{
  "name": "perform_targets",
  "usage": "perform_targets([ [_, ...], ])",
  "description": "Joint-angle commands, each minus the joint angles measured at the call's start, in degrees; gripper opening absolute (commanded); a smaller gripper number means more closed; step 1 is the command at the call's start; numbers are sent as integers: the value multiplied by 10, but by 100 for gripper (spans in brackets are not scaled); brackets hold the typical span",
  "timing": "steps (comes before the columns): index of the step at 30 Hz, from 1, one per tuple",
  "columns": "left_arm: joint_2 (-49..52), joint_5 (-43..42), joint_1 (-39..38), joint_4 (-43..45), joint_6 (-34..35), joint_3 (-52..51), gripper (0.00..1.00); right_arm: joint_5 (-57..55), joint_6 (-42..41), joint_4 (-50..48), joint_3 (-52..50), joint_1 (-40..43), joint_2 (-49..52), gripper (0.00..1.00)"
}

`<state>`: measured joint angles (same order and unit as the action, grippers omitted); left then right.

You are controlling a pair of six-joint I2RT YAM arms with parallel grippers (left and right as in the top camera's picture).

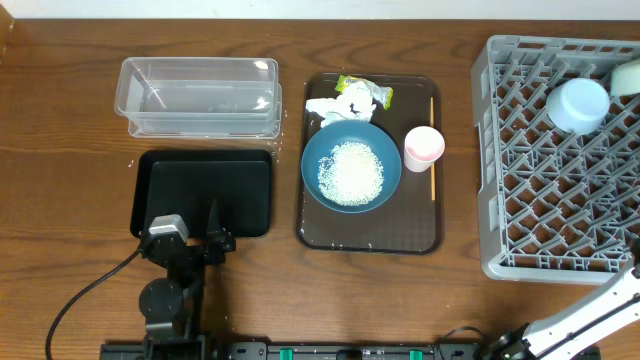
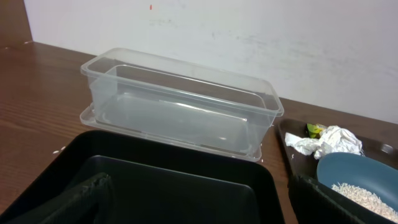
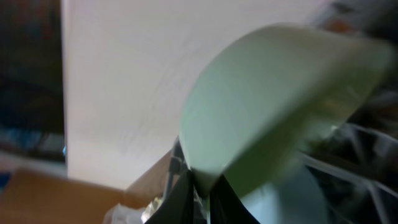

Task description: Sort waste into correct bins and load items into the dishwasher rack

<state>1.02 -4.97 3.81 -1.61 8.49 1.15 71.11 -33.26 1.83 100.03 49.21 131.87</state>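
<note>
On the wooden table (image 1: pixel 60 120), the rack (image 1: pixel 540 200) at three o'clock holds a blue bowl (image 1: pixel 578 105). The right gripper (image 3: pixel 198 190) seems clamped on the green bowl (image 3: pixel 267 106). The left gripper (image 2: pixel 193 202) gapes wide, and the tissue (image 1: pixel 345 103), rice (image 1: pixel 350 172), cup (image 1: pixel 423 147) and dish (image 1: pixel 314 150) wait.

Soft, even light from above, faint shadows, small glints on the clear tub (image 1: pixel 198 95), left wrist view sharp, right wrist view heavily motion-blurred, mint-green bowl (image 3: pixel 273 106) smeared

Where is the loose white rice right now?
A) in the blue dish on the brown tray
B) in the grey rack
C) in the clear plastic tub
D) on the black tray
A: the rice lies heaped inside the blue dish, which sits on the brown tray.
</note>
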Motion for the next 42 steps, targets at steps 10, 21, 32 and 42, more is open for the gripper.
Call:
perform_targets([
  [10, 0, -8, 1, -20, -10, -9, 92, -300, 126, 248, 4, 26, -144, 18],
  [21, 0, -8, 1, -20, -10, -9, 92, -531, 141, 273, 4, -52, -169, 5],
  [32, 0, -8, 1, -20, -10, -9, 92, -713, 182, 218, 16, -138, -134, 1],
  [42, 0, -8, 1, -20, -10, -9, 92, -777, 211, 137, 16, -139, -108, 1],
])
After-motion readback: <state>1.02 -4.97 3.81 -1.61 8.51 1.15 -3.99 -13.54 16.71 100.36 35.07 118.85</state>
